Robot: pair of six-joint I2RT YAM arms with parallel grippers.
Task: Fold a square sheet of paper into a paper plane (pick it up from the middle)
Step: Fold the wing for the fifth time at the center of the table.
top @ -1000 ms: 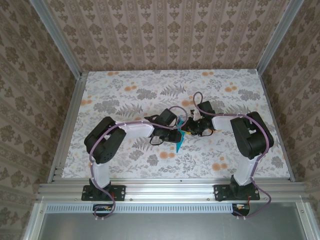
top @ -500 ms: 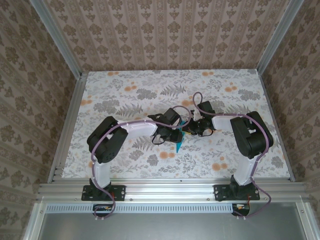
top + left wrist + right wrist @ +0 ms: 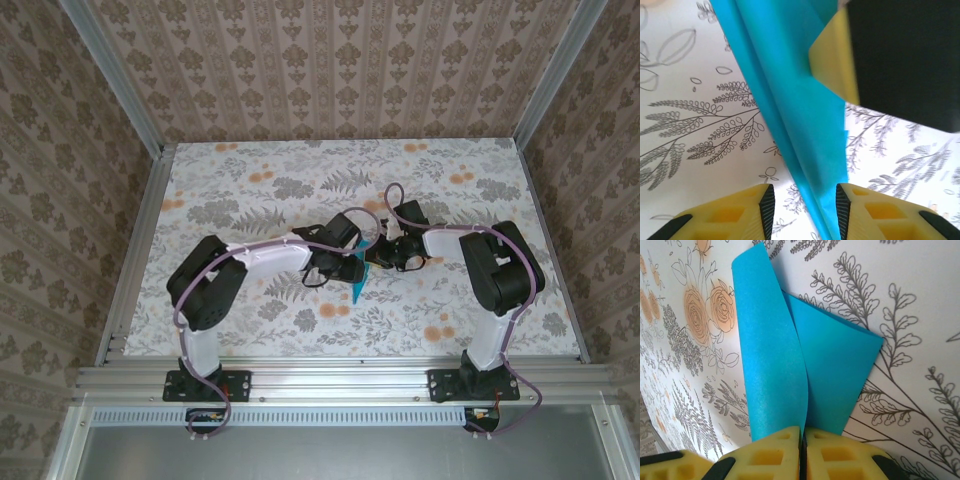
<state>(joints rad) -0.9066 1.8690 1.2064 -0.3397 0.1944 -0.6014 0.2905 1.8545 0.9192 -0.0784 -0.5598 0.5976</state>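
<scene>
Paper (image 3: 770, 365) hasn't budged, still in the middle of the table (image 3: 230, 190). Right gripper (image 3: 802, 442) is pinching one end now, fingers (image 3: 770, 452) pressed tight together; left gripper (image 3: 804, 212) has eased off, fingers spread either side of it. Looks like the right is holding the paper down for the left to work the crease

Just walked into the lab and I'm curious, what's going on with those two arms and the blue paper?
A two-armed robot is working a teal paper sheet toward a plane on the floral table. The right gripper is shut on one end, with one flap curled over. The left gripper straddles the long creased part, jaws apart, not pinching it. The sheet is narrow and partly folded, not yet a finished plane.
</scene>
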